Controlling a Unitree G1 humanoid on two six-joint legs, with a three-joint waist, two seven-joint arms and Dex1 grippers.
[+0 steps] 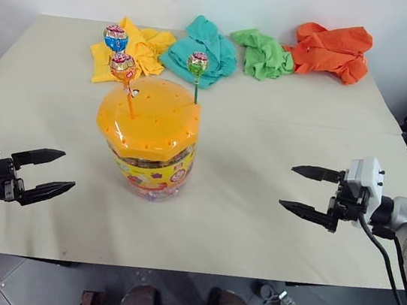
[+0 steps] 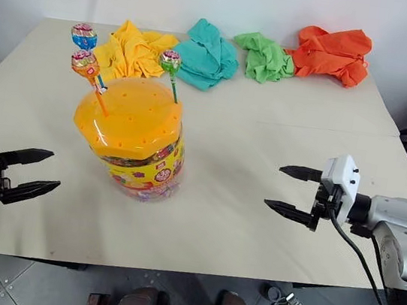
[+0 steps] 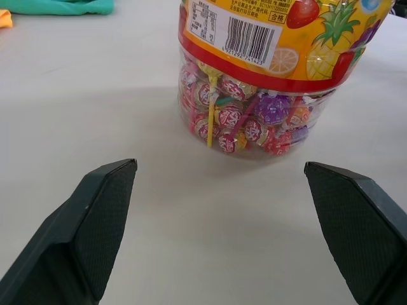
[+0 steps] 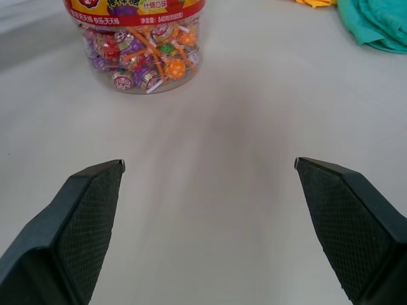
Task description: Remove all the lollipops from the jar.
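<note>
Mid-table, the jar stood with all three lollipops stuck in its lid. My left gripper and right gripper flanked it, jaws spread wide, empty. No pull started; next I needed one pincer on a stick.

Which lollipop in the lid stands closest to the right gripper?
The green lollipop, standing alone at the lid's far right edge. The blue lollipop and orange-red lollipop cluster on the opposite side.

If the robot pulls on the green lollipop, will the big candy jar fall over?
Probably not. The jar looks wide and squat, and its clear bottom shows many wrapped candies, so it is likely heavy. The green lollipop stands on a thin stick in a hole of the orange lid, so it should lift out easily. A sideways tug might slide the jar on the table.
</note>
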